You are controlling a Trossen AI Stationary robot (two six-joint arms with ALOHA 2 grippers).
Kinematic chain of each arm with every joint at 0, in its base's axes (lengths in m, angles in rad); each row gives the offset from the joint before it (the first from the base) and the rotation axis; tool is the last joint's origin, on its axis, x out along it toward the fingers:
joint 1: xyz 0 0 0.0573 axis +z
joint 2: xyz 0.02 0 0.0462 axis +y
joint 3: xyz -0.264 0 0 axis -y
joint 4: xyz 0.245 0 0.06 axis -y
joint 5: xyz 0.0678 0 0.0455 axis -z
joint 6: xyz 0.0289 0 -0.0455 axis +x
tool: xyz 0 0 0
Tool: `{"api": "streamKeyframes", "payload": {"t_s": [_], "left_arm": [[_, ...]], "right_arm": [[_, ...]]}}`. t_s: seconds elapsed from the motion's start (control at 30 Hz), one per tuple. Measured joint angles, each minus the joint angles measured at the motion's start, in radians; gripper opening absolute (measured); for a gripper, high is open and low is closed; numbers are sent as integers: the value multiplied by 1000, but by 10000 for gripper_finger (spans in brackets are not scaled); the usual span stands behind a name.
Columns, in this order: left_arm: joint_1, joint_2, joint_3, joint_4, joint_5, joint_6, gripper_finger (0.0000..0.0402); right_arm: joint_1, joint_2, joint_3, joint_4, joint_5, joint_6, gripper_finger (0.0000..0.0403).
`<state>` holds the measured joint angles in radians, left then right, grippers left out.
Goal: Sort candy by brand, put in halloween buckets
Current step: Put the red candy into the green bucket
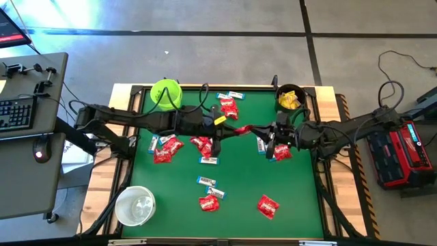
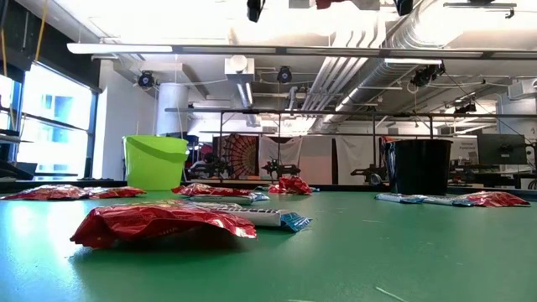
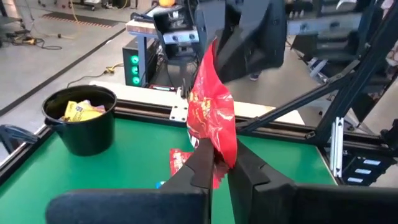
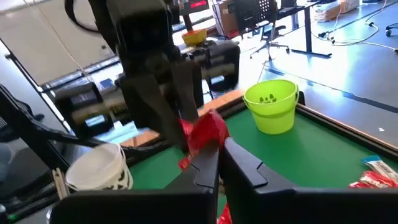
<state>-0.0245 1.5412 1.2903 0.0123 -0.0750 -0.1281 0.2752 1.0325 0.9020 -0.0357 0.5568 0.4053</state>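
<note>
Holding one red packet (image 1: 243, 129) aloft between both arms over the middle of the green surface (image 1: 300, 205): left pincer (image 3: 219, 163) clamping its one end, right pincer (image 4: 220, 151) clamping the other. Lying scattered below, more red packets and white-and-blue bars (image 1: 208, 182). Standing at the far edge, the green bucket (image 1: 166, 93) and the black bucket (image 1: 289, 98) containing yellow packets (image 3: 79, 111); sitting at the near left corner, the white bucket (image 1: 135, 205).

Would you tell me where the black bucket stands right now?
In the high view the black bucket stands at the table's far right corner, yellow packets inside, just beyond the right claw.
</note>
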Motion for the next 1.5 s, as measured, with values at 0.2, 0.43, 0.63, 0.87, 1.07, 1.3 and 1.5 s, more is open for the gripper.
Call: {"api": "streamKeyframes", "payload": {"t_s": [0.2,0.43,0.63,0.87,1.07,1.3,1.5], "left_arm": [[29,-57,0,-55,-18,-18,9],[68,-156,1,-160,-92,-18,8],[101,-234,1,-235,-144,-18,7],[140,-313,1,-351,-262,-27,7],[194,-377,1,-439,-380,-72,7],[292,-437,1,-558,-455,-109,7],[410,-448,1,-686,-464,-149,7]], "right_arm": [[-1,0,0,-67,7,44,75],[-1,1,0,-104,30,66,145],[-1,1,0,-106,31,66,149],[-1,1,0,-111,31,66,149],[0,1,0,-115,31,68,149],[0,1,0,-119,31,69,149],[0,1,0,-121,31,69,149]]}}
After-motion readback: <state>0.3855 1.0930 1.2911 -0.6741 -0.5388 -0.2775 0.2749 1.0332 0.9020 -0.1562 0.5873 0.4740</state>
